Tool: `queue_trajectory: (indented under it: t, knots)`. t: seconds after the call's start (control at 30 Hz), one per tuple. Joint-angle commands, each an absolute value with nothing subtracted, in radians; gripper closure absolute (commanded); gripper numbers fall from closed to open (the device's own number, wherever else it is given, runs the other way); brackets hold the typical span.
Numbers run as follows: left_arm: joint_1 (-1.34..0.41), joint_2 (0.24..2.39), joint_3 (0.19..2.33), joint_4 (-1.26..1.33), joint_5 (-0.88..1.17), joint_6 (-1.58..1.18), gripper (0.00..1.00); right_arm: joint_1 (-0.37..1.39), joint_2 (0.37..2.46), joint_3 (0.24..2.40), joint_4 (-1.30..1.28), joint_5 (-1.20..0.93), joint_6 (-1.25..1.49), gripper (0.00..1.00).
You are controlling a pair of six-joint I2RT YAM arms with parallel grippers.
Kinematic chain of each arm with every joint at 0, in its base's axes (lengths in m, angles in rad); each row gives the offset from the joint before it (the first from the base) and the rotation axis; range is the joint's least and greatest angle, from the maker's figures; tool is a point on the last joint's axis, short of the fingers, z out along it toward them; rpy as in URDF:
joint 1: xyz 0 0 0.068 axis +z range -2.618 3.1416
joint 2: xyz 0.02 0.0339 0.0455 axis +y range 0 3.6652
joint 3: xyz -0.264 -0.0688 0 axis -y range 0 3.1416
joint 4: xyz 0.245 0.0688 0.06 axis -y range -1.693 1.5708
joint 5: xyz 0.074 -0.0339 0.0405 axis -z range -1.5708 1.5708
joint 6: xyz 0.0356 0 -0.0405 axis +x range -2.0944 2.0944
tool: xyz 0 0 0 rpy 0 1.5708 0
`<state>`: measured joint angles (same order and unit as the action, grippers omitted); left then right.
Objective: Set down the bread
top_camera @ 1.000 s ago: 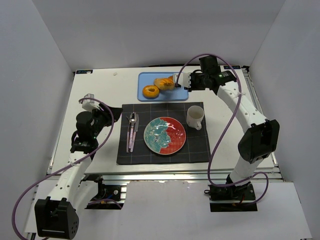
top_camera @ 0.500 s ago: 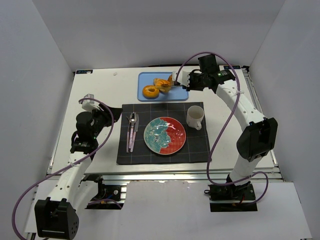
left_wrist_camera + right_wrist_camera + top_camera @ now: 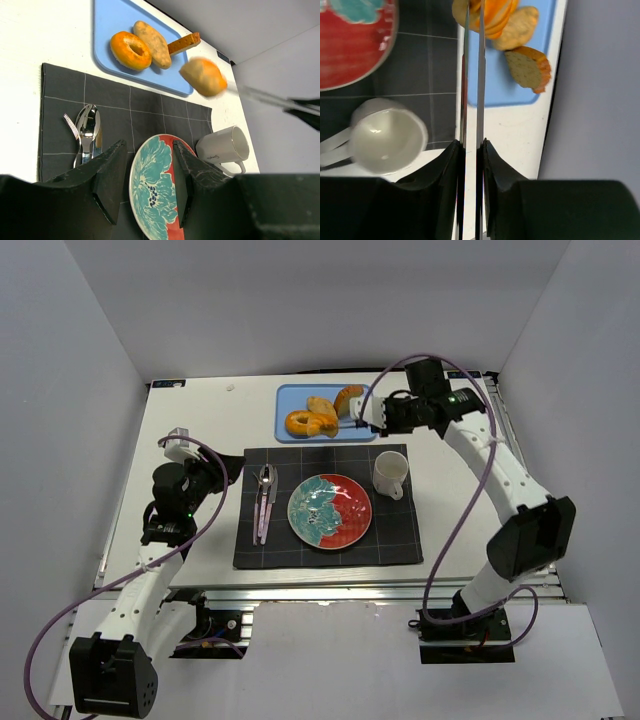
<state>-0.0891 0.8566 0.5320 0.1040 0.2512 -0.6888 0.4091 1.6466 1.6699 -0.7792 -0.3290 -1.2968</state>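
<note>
The bread, a golden-orange croissant, hangs just above the front middle of the blue tray, pinched between the tips of long metal tongs. My right gripper is shut on the tongs' handles, right of the tray. In the right wrist view the croissant sits at the top between the two blades, and my right gripper clamps them. In the left wrist view the croissant is blurred in mid-air. My left gripper hovers left of the placemat, open and empty.
On the tray lie a glazed donut, a pale roll and a bread slice. A dark placemat carries a red and teal plate, a white mug and cutlery.
The right arm has moved toward the front of the tray, carrying the croissant in the tongs. The left arm has stayed still.
</note>
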Motion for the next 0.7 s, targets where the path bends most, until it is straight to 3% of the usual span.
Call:
queue_trajectory:
  t: [0.0, 0.37, 0.47, 0.5, 0.67]
  knots:
    - [-0.095, 0.851, 0.531, 0.117, 0.252, -0.690, 0.49, 0.442, 1.519, 1.579, -0.851, -0.382, -1.446, 1.00]
    - [-0.095, 0.864, 0.535, 0.120, 0.253, -0.692, 0.49, 0.581, 1.263, 1.201, -0.787, -0.267, -1.520, 1.00]
    - [-0.094, 0.868, 0.537, 0.124, 0.256, -0.693, 0.49, 0.601, 1.236, 1.125, -0.766, -0.239, -1.523, 0.88]
    - [-0.094, 0.868, 0.538, 0.124, 0.258, -0.693, 0.49, 0.603, 1.235, 1.112, -0.764, -0.239, -1.519, 0.78]
    - [-0.094, 0.859, 0.545, 0.110, 0.252, -0.689, 0.49, 0.607, 1.239, 1.115, -0.796, -0.248, -1.503, 0.59]
